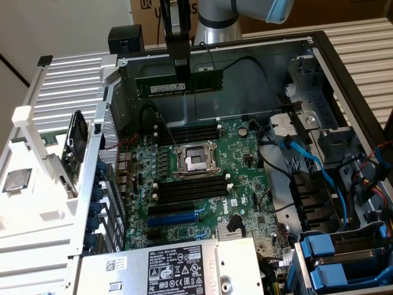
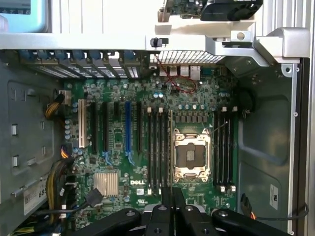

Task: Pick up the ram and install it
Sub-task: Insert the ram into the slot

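My gripper [image 1: 182, 75] hangs above the open computer case, shut on the ram [image 1: 179, 84], a long dark-green stick with a white label, held level and edge-down. It is above the far end of the motherboard [image 1: 245, 153], higher than the black slots [image 1: 190, 131] beside the processor socket [image 1: 195, 160]. More black slots [image 1: 190, 187] lie on the socket's other side. In the wrist view the black fingers [image 2: 165, 216] meet low in the picture, and the ram [image 2: 171, 147] runs edge-on as a thin line between the slots [image 2: 156, 147] and the socket [image 2: 191, 156].
A loose silver processor chip [image 1: 16, 180] lies on the white surface at the exterior view's left. The power supply [image 1: 178, 270] sits at the case's near end. Blue cables [image 1: 313, 166] and blue drive latches [image 1: 331, 258] crowd the exterior view's right. The case's metal walls [image 1: 245, 67] surround the board.
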You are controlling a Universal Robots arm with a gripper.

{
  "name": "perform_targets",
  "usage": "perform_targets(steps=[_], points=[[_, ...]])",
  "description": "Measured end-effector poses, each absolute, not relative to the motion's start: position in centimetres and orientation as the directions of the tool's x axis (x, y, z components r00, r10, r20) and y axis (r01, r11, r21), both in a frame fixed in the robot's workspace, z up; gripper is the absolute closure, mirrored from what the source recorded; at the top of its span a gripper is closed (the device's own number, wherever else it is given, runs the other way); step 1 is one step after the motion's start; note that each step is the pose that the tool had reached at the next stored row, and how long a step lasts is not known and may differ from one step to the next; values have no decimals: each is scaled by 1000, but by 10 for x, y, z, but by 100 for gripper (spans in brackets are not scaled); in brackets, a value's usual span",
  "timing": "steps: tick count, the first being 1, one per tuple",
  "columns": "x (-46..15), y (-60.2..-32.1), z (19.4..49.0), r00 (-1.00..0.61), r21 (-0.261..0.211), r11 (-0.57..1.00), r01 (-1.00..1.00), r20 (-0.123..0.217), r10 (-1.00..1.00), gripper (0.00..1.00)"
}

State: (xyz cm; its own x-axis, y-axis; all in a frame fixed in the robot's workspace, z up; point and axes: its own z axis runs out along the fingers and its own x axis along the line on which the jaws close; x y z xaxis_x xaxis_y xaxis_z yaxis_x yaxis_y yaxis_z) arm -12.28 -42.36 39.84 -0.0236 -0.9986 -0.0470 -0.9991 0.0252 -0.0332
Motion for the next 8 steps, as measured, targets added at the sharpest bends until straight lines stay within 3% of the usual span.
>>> perform_targets(steps=[8], points=[[-123,-424,384,-24,-33,25,-999,-47,-999,88]])
